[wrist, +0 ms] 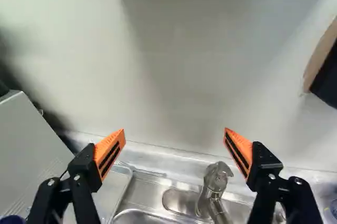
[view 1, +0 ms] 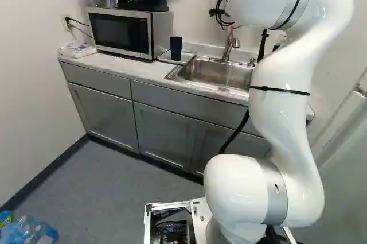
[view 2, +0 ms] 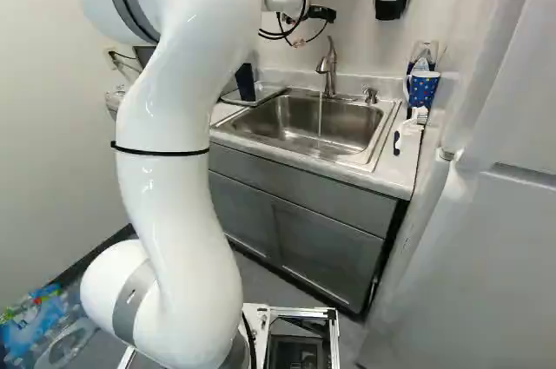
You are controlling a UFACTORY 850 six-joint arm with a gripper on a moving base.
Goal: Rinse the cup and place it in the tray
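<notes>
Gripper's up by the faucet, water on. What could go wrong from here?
1. The faucet runs into the sink with no cup under it; the water could simply be left running.
2. In the wrist view the open gripper faces the wall just above the faucet; coming down, a finger might catch it.
3. The dark cup stands on the tray close to the microwave; a sideways nudge might tip it.

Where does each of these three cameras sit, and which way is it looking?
Left base view: on the base, left behind the arm, looking ahead and slightly down at microwave and sink; arm right of middle.
Right base view: right behind the arm, looking likewise at the sink and patterned mug; arm left of middle.
Wrist view: on the wrist, looking along the open gripper at wall and tap.
Both base views share the sink, tap and dark cup.
</notes>
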